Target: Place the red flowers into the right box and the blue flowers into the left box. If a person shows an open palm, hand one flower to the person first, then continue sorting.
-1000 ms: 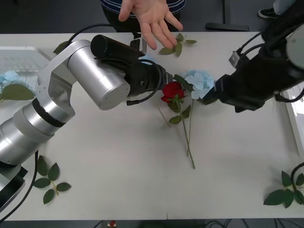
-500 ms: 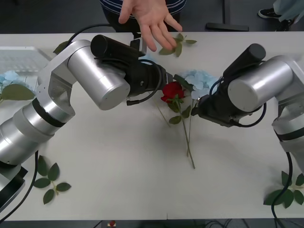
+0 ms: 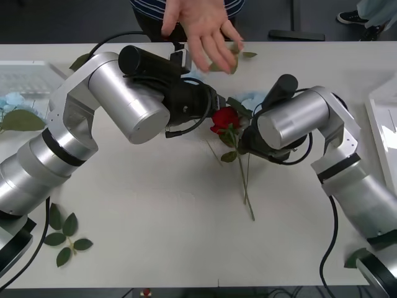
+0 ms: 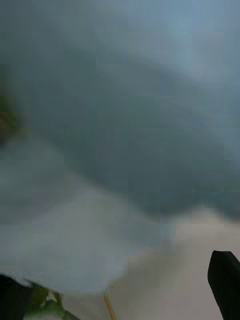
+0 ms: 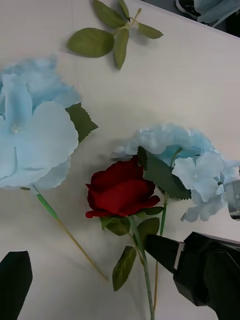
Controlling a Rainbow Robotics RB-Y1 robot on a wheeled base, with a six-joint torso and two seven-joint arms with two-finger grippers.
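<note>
At the top centre of the front view, a person in a striped shirt (image 3: 186,6) held an open palm (image 3: 201,28) out over the far edge of the table (image 3: 155,211), fingers spread and pointing down toward the flowers.

Just below the hand, in the middle of the frame, a red rose (image 3: 225,118) lay on the table with its thin green stem (image 3: 244,180) running down and slightly right. In the left wrist view the rose (image 5: 120,190) sat at centre, with one pale-blue hydrangea (image 5: 35,135) at the left edge and a second pale-blue hydrangea (image 5: 185,160) touching the rose at centre right. A loose leaf sprig (image 5: 112,35) lay at the top of that view.

The left gripper (image 3: 211,99) hung just left of the rose bloom; one black finger (image 5: 14,277) sat in a bottom corner of its wrist view, and whether its fingers were spread I cannot tell.

The right gripper (image 3: 245,141) was low beside the rose stem, right of centre, its tips hidden under the silver wrist. It appeared as a black pointed tip (image 5: 165,250) beside the rose leaves. Whether it was spread or pinching anything I cannot tell.

The left box (image 3: 28,77) sat at the upper left edge with a blue hydrangea (image 3: 13,102) just below it. The right box (image 3: 384,124) sat at the right edge.
</note>
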